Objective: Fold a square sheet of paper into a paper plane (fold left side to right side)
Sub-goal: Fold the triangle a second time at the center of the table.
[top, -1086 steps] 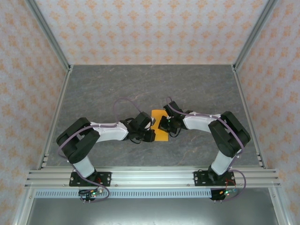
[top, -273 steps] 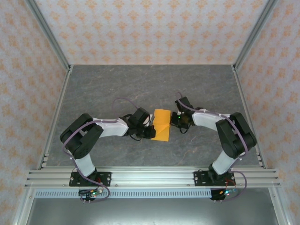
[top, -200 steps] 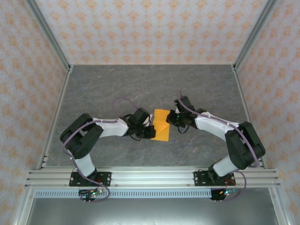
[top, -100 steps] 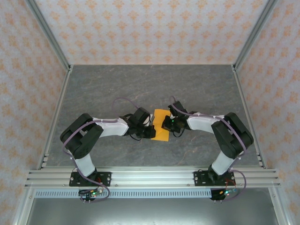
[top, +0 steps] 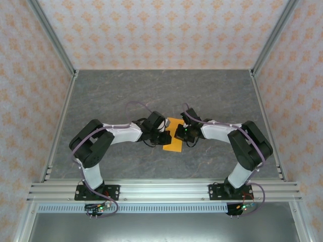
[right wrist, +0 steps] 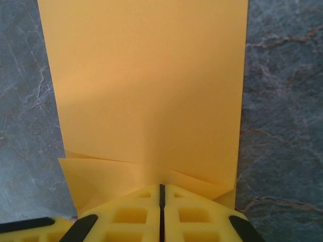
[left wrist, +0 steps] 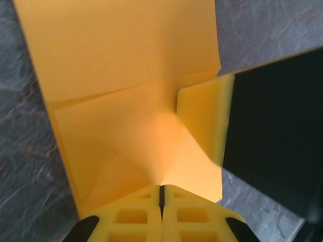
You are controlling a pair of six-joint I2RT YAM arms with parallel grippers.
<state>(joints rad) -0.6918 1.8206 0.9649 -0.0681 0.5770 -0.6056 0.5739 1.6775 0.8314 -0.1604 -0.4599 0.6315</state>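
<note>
Black-and-white arms [top: 121,135] with purple cables [top: 135,105] and yellow latticed hands [left wrist: 161,188].

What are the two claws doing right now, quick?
Left gripper: closed, tips at the orange paper.
Right gripper: closed, tips at the orange paper too.

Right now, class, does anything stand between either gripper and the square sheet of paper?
Nothing visible does. The left gripper is shut right on the square sheet of paper, and the right gripper, also shut, touches it directly from the opposite side.

Orange sheet of paper [right wrist: 146,85] flat on grey table [right wrist: 282,101], closed right hand [right wrist: 161,199] on its folded near edge
</note>
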